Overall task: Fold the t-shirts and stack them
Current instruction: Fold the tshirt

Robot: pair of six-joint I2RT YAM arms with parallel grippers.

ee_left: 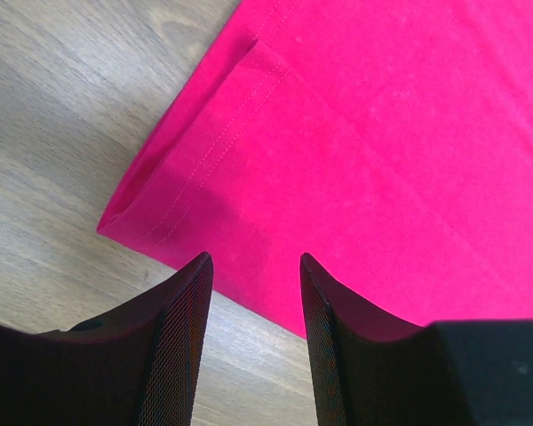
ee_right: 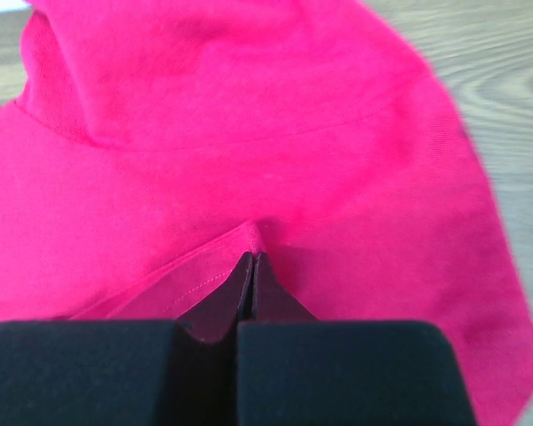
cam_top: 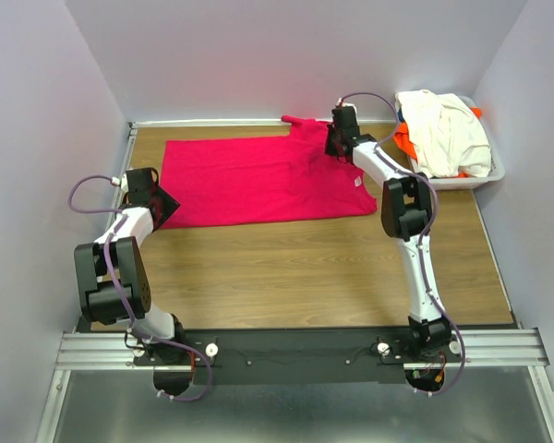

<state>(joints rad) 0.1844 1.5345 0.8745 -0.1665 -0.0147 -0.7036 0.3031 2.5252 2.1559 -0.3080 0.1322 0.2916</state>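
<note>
Pinching a stitched fold of the pink shirt (ee_right: 249, 115) with the right gripper (ee_right: 251, 259): jaws pressing fully together on the cloth, fabric standing up in a ridge at the fingertips. Showing a bunched sleeve with its seam just beyond the pinch, toward the upper left of the right wrist view.

Hovering the left gripper (ee_left: 253, 262) over the near-left corner of the pink shirt: jaws standing partly apart, gripping nothing. Showing the double-stitched hem running along that corner, with bare table (ee_left: 62, 106) beside it.

Lying flat on the far half of the table, well apart from the arm bases. Running the long axis left to right, roughly parallel to the far edge. Pointing the hem end toward the left arm and the collar end toward the right arm. Projecting one flap of cloth toward the far edge, just beside the right gripper.

Sitting at the far right corner: basket (cam_top: 485, 177), apart from the pink shirt. Lying heaped in it: cream shirt (cam_top: 448, 134) on top, orange shirt (cam_top: 404, 143) showing beneath and hanging over the left rim.
</note>
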